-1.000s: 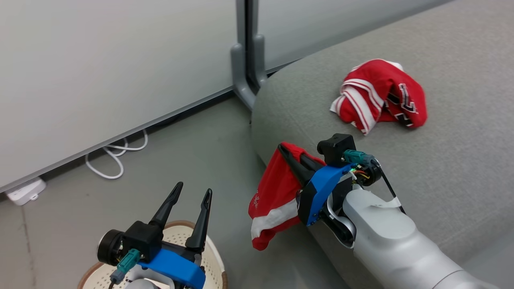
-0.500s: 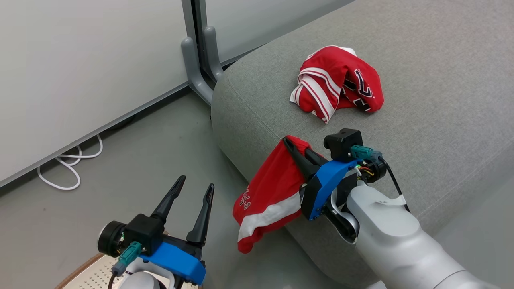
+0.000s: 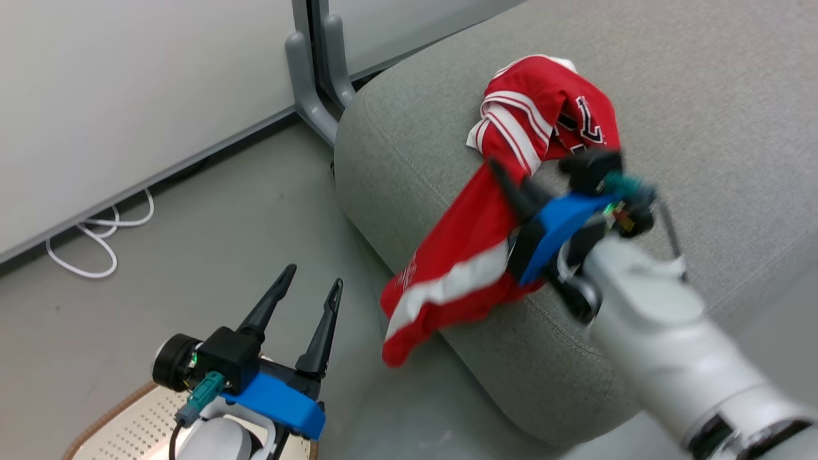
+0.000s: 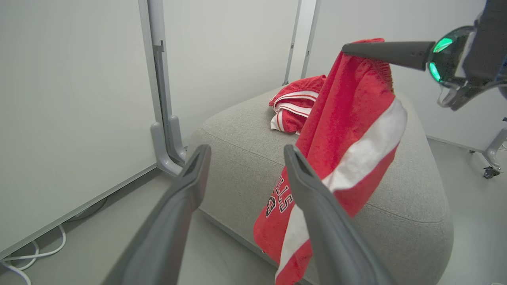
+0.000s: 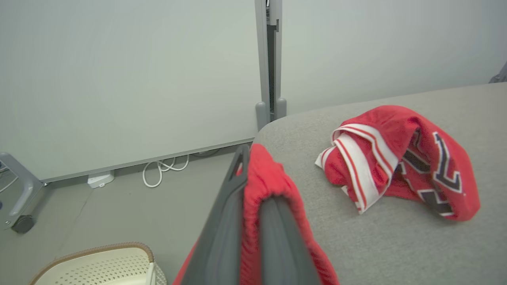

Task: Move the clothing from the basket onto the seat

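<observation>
My right gripper (image 3: pixel 501 176) is shut on a pair of red shorts (image 3: pixel 460 255) with a white stripe, held above the front edge of the grey seat (image 3: pixel 703 96). The shorts hang down past that edge. Just beyond the gripper, a crumpled red jersey (image 3: pixel 543 108) with white trim and black lettering lies on the seat. In the right wrist view the shorts (image 5: pixel 265 178) bunch between the fingers, and the jersey (image 5: pixel 400 158) lies to the right. My left gripper (image 3: pixel 310 287) stands open and empty over the cream basket (image 3: pixel 121 421) at the lower left.
A grey partition post foot (image 3: pixel 313 89) stands on the floor by the seat's far corner. A looped white cable (image 3: pixel 96 236) lies along the wall panel's base. In the right wrist view, a wheeled grey foot (image 5: pixel 20 213) sits at the far left.
The right gripper has lifted the shorts and carried them further over the seat, close to the jersey. The head camera has shifted. The left gripper stays open over the basket.
</observation>
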